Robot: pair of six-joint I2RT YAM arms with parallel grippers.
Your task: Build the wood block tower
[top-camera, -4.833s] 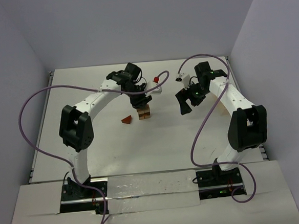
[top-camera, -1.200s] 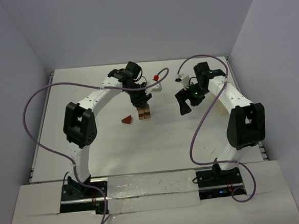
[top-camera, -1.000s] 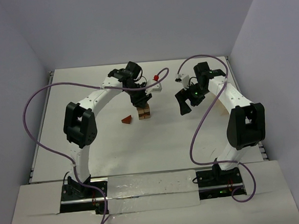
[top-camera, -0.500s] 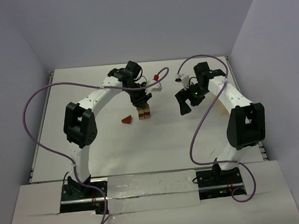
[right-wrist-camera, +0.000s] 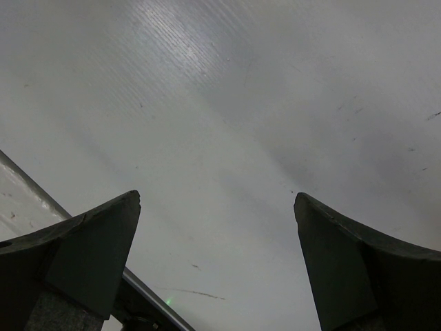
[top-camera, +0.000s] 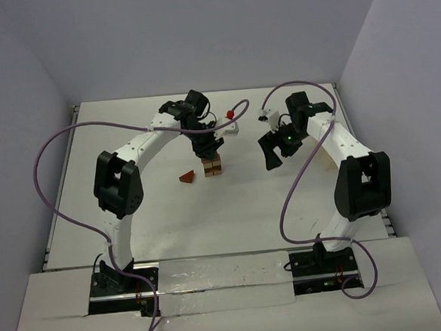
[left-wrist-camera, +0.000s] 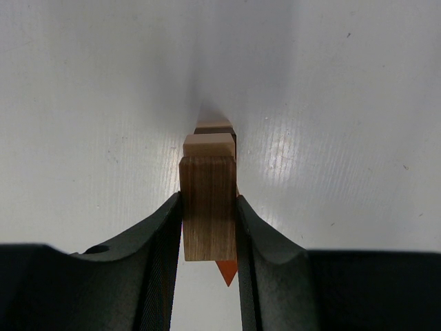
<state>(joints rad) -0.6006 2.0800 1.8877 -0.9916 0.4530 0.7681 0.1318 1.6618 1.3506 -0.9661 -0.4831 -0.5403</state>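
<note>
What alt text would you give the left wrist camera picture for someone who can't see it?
The left gripper clamps a brown wooden block between its two dark fingers, seen over a white table. Beyond it sit further blocks, tan and dark brown, and a reddish-orange pointed tip peeks out below it.

Soft, even light from above left only faint shadows on the table. In the left wrist view glare shone right of the block, a grey shadow ran beyond it, and the left fingers were dark. The right wrist view showed a pale sheen; the right fingers were dim and soft-edged.
</note>
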